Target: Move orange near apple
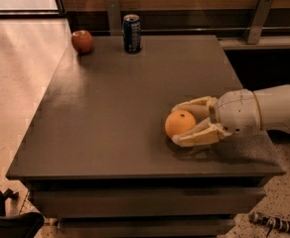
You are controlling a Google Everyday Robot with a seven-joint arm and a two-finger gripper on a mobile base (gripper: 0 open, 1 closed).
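Note:
The orange [181,123] sits low over the dark table [110,113] near its front right corner. My gripper [177,125] reaches in from the right, with one cream finger behind the orange and one in front of it, both pressed against it. The dark-red apple [82,41] rests at the table's far left corner, well away from the orange.
A blue soda can [131,33] stands upright at the table's far edge, just right of the apple. A wooden wall with metal brackets runs behind the table. Tiled floor lies to the left, and a dark object [6,217] sits at the bottom left.

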